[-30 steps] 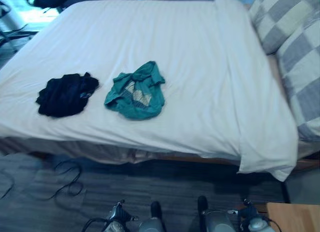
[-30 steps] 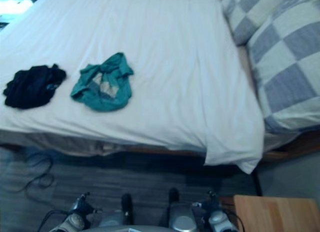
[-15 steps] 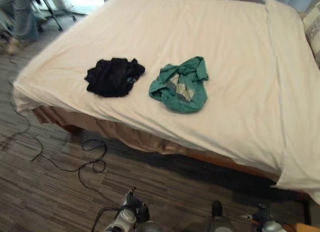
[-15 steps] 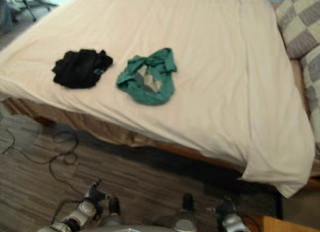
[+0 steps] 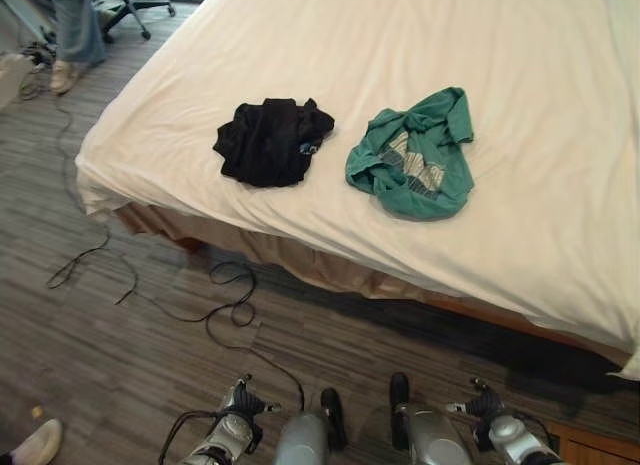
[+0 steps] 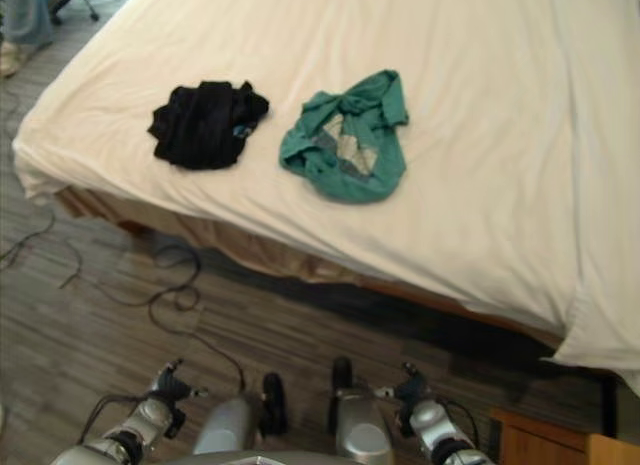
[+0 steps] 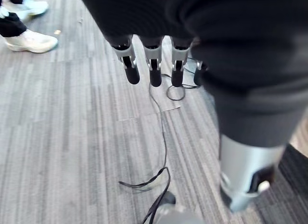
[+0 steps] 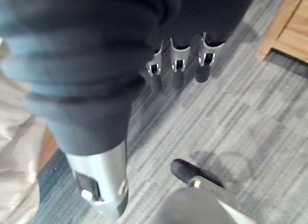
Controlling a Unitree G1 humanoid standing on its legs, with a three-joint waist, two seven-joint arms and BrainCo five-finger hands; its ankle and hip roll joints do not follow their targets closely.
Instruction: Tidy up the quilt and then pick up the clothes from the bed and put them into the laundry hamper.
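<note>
A wide bed (image 5: 560,235) under a smooth cream quilt (image 5: 400,45) takes up the upper part of the scene, its near edge overhanging a tan valance. Grey wood-grain flooring (image 5: 120,365) runs before it. At the far left stand a person's legs (image 5: 75,25) and a wheeled chair base (image 5: 140,0); a white shoe (image 5: 40,443) shows at the lower left corner. A wooden furniture corner (image 6: 545,440) sits on the floor at the lower right.

Two garments lie on the quilt near its front edge: a crumpled green garment (image 5: 415,155), and just left of it, apart, a bundled black garment (image 5: 270,140).

Both hands hang low by the floor, well apart from the clothes, with the bed edge between. The left hand (image 7: 151,65) has straight, relaxed fingers (image 7: 131,72) holding nothing. The right hand (image 8: 178,65) likewise shows straight, empty fingers (image 8: 202,70) over bare floor.
</note>
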